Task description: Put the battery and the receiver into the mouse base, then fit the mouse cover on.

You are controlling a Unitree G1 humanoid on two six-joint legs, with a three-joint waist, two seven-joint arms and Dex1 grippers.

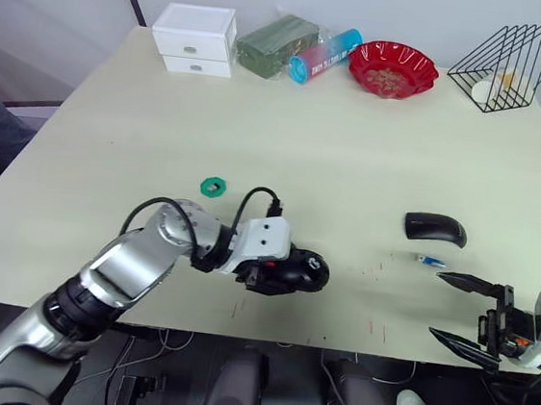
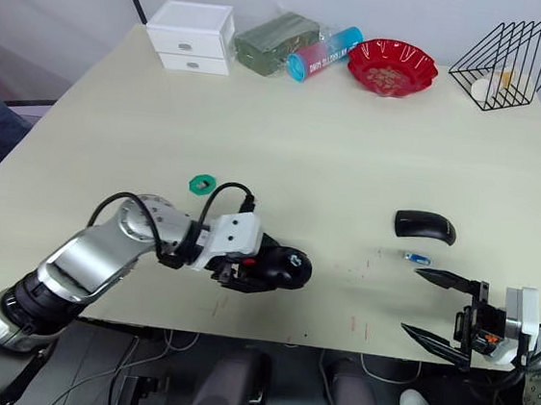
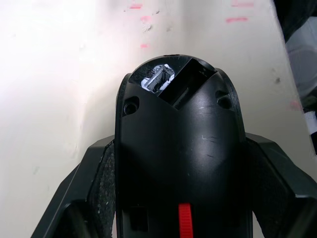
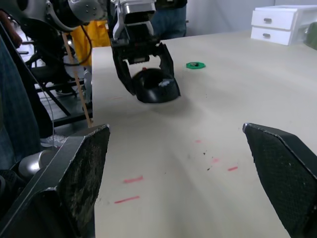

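Left pincer (image 1: 292, 273) clamped around the mouse base (image 1: 300, 271), near the front edge of the desk (image 1: 353, 153), left of centre. Right pincer (image 1: 462, 310) spread wide and empty at the near right edge, grasping nothing. Mouse cover (image 1: 435, 228) lying on the desk to the right of the base, well apart from it. Battery (image 1: 430, 261) just nearer than the cover, close to the upper finger of the right pincer. Green ring (image 1: 214, 187) beyond the left arm. Red bowl (image 1: 393, 68) and white drawer box (image 1: 195, 39) along the far edge.
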